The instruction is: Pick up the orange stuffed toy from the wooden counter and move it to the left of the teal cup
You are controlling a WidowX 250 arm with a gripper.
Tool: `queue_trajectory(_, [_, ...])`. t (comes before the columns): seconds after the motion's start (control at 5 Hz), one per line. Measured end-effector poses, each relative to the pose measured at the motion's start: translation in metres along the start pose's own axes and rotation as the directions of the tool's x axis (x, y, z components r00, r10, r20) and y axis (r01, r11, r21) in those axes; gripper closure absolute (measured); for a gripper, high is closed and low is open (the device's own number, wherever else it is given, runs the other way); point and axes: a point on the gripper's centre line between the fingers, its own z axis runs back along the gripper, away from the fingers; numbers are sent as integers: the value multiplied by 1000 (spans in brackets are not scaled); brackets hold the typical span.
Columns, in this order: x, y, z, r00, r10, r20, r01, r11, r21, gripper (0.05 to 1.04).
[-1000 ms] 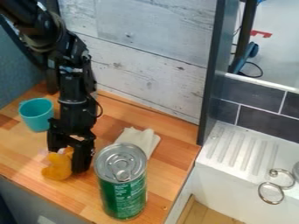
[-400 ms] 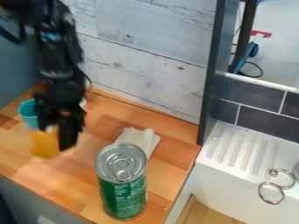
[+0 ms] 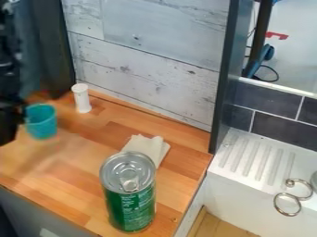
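Camera view: gripper [image 3: 9,124] well left of can [image 3: 130,203]; opening and hold: cannot tell. Cup [image 3: 41,122] behind-left of can, near gripper. Wood counter [image 3: 68,185] under can; cloth [image 3: 147,147], plank wall [image 3: 148,69] behind; white sink [image 3: 238,190] right.

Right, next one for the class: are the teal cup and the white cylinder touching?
Apart. The camera view shows a strip of wooden counter between the teal cup and the white cylinder.

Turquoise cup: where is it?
In the camera view, the turquoise cup stands on the left of the wooden counter, front-left of the white cylinder.
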Motion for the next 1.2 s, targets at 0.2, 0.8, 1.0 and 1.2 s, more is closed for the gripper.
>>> queue_trajectory(0.2, [3,31,-16,997,75,-8,-75,997,8,486])
queue_trajectory(0.8, [45,45,-40,992,109,62,-108,994,-21,487])
queue_trajectory(1.0, [52,44,-53,993,114,35,-112,993,-41,486])
queue_trajectory(1.2, [55,45,-59,993,119,8,-119,992,-44,486])
